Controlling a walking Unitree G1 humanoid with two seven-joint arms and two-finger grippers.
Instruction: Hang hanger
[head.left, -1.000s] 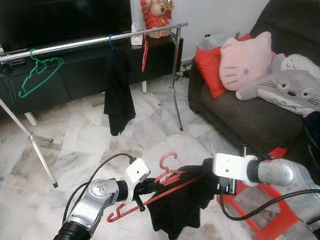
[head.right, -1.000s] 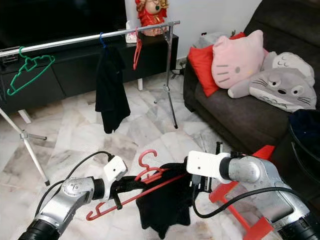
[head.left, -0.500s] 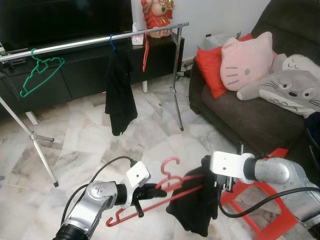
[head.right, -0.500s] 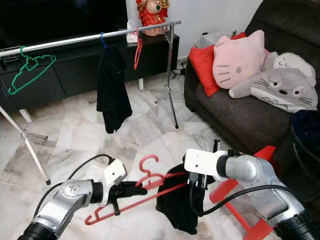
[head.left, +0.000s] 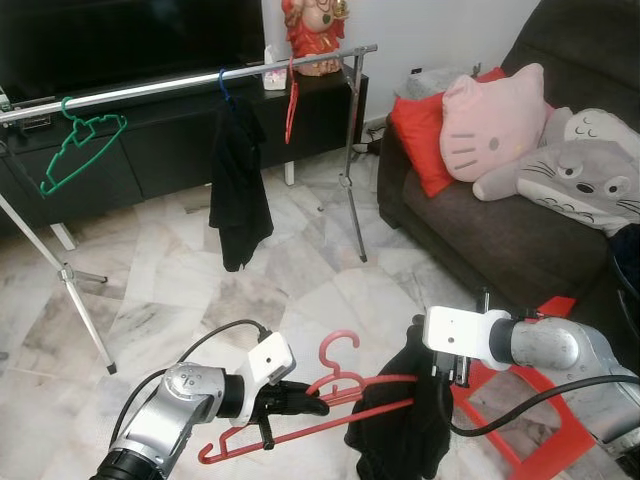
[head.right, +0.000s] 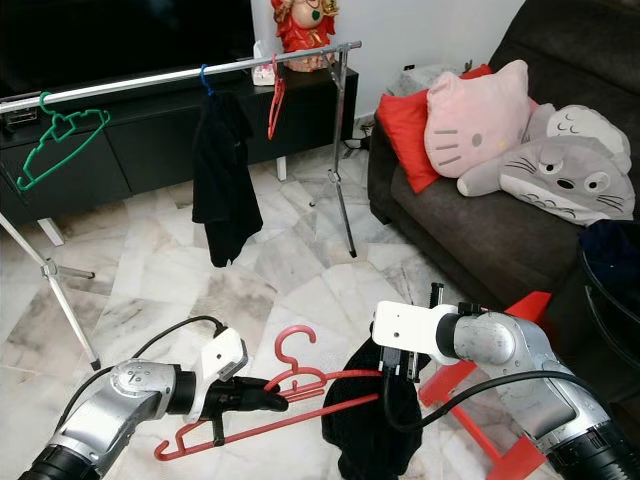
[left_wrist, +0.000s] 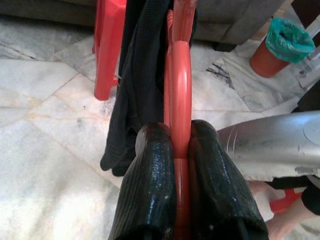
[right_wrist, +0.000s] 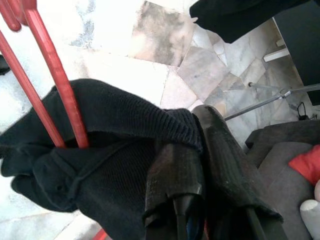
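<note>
The left end effector (left_wrist: 176, 165) is clamped on a red hanger (head.left: 345, 385), its two black fingers pressed to either side of the plastic, holding it low above the marble floor (head.left: 180, 260). The right end effector (right_wrist: 200, 175) is closed on a black garment (head.left: 405, 430) that is draped over the far end of the same hanger and hangs down in a bunch. Beyond the arms stands one metal clothes rail (head.left: 190, 85). Three things hang on it: a bare green hanger (head.left: 80, 150) towards the robot's left, a black garment on a blue hanger (head.left: 240, 180) near the middle, and a bare red hanger (head.left: 291, 105) just beside that. A dark sofa (head.left: 500, 240) to the robot's right carries one red cushion (head.left: 420, 135), one pink cat cushion (head.left: 490, 120) and one grey plush toy (head.left: 580, 180). A red plastic stool (head.left: 520, 440) sits below the right arm.
</note>
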